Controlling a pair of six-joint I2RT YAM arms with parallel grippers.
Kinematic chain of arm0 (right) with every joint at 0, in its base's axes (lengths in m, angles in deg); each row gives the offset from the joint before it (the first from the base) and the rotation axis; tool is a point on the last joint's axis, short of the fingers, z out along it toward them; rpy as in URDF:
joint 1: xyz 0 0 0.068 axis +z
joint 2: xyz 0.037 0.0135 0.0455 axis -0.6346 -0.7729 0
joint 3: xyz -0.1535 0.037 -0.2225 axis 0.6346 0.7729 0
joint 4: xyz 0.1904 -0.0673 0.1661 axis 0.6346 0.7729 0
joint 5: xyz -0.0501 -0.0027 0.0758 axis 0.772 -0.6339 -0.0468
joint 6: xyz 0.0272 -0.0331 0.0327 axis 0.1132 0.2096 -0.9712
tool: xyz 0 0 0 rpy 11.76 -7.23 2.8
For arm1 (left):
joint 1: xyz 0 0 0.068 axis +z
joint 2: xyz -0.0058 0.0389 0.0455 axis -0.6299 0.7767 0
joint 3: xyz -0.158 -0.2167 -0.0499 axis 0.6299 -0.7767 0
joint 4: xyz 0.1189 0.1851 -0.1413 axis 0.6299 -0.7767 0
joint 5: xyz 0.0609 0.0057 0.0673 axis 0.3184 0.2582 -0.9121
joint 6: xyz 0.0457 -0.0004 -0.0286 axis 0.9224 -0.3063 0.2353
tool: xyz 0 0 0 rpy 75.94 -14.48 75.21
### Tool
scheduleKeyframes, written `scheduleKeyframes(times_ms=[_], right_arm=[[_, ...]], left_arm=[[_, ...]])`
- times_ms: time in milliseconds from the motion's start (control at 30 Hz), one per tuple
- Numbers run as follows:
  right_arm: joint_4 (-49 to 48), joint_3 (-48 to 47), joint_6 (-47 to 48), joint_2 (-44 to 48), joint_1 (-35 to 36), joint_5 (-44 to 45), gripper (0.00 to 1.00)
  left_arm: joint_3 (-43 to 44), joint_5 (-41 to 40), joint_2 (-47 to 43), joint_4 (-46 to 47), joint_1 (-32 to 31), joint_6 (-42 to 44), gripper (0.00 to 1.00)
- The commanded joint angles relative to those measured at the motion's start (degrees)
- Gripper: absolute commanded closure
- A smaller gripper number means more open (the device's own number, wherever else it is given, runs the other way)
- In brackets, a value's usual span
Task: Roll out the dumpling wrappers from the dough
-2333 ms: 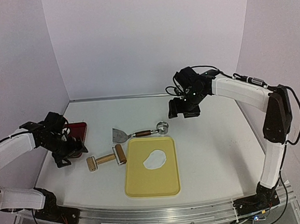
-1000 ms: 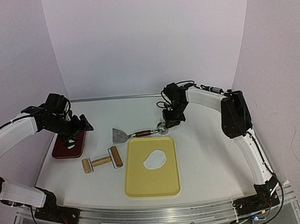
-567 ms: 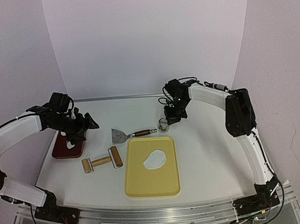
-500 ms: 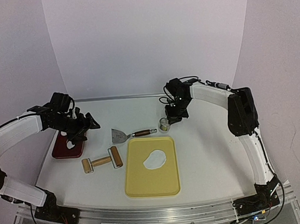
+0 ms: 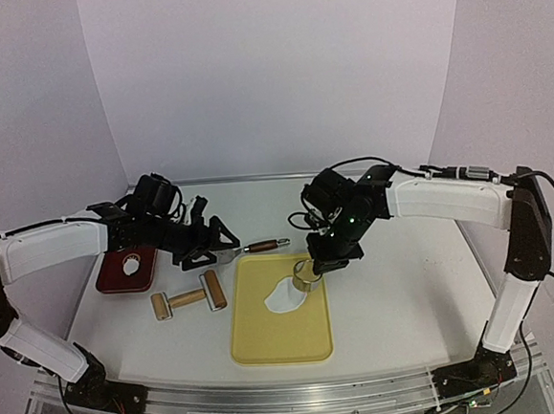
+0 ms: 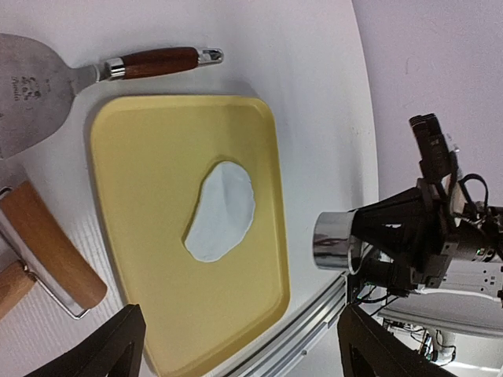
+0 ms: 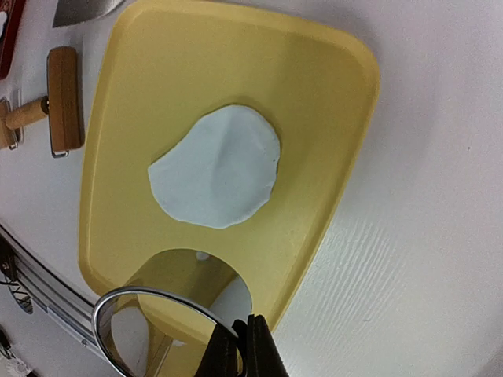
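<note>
**Operator:** State the colours on the desk [image 5: 407, 273].

**Technician:** Desk: white, with a faint grain pattern. Board [image 5: 281, 346], 6 o'clock: plain yellow. Dough sheet [image 5: 286, 297] on the board: white. Ring cutter [image 5: 305, 274]: polished silver.

**Operator:** And the items toward 9 o'clock?

**Technician:** Rolling pin [image 5: 190, 297]: tan wood, steel frame. Scraper [image 6: 153, 63]: grey steel blade with engraved lettering, red-brown handle, silver end cap. Plate [image 5: 110, 278]: dark red, carrying a white dough piece [image 5: 136, 267].

**Operator:** Robot finish?

**Technician:** Left arm [image 5: 55, 246] and right arm [image 5: 444, 197]: white shells, black joints. Left claw [image 6: 251, 345] and right claw [image 7: 240, 345]: black.
</note>
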Motion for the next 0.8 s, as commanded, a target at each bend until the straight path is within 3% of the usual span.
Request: scheduleKeyframes(times_ms=[0, 333, 767], right_arm=[[-3.6, 0.7, -4.9, 0.6, 1.6, 4.5, 1.0], [-5.0, -6.9, -5.1, -10.5, 5.5, 7.1, 1.0], [-1.5, -12.3, -3.7, -17.3, 5.6, 8.7, 1.0]], left_arm=[[1.1, 2.7, 2.2, 5.2, -2.6, -1.3, 0.14], [0.6, 4.6, 8.5, 10.7, -6.2, -4.8, 0.2], [2.2, 3.8, 11.4, 9.0, -7.0, -4.2, 0.26]])
